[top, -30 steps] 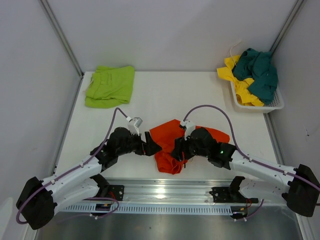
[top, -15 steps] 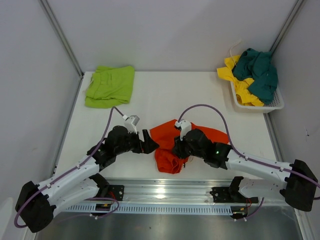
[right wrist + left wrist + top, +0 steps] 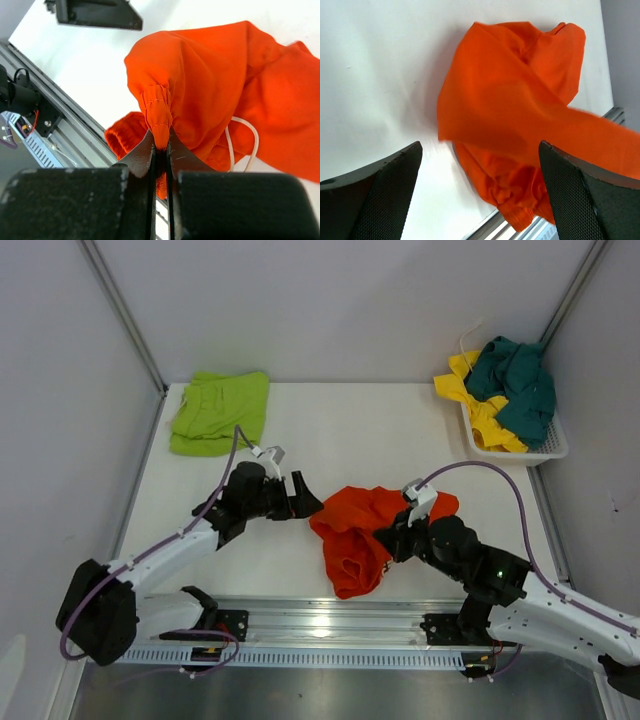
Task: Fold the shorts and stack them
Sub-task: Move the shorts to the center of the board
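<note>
Crumpled into a loose heap, the orange shorts (image 3: 362, 532) lie at near centre, one gathered edge pulled up. The lime green pair (image 3: 220, 412) rests folded flat at far left. At far right, the dark teal pair (image 3: 520, 385) sits heaped atop the yellow pair (image 3: 484, 418).

left gripper (image 3: 303, 500) wide apart, right gripper (image 3: 161, 146) pinched

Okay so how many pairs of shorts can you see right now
4. A lime green pair at back left, an orange pair front centre in the right gripper, a yellow pair and a teal pair in the basket; more may hide underneath.
</note>
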You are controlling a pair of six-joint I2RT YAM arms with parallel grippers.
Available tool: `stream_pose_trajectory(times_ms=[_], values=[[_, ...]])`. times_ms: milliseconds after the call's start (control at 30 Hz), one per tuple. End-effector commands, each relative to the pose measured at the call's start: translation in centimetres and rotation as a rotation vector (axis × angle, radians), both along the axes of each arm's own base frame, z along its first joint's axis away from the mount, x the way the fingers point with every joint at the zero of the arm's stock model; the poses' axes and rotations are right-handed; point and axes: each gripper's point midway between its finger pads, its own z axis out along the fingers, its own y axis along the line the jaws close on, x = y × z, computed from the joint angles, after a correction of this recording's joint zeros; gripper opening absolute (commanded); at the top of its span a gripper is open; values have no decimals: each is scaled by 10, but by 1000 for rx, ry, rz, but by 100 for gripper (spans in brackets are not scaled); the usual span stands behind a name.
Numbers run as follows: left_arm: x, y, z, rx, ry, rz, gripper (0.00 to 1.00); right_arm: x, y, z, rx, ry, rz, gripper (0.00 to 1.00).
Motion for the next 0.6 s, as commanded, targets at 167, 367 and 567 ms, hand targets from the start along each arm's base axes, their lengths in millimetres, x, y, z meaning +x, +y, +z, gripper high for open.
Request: stream_pose_trajectory(times_ms=[167, 367, 567], values=[[4, -50, 29, -309, -6, -123, 99, 0, -24, -8, -53, 18, -80, 0], [1, -16, 33, -168, -229, -80, 99, 9, -29, 4, -87, 10, -124, 0], [-16, -3, 41, -72, -441, -197, 99, 27, -30, 12, -141, 19, -116, 0]])
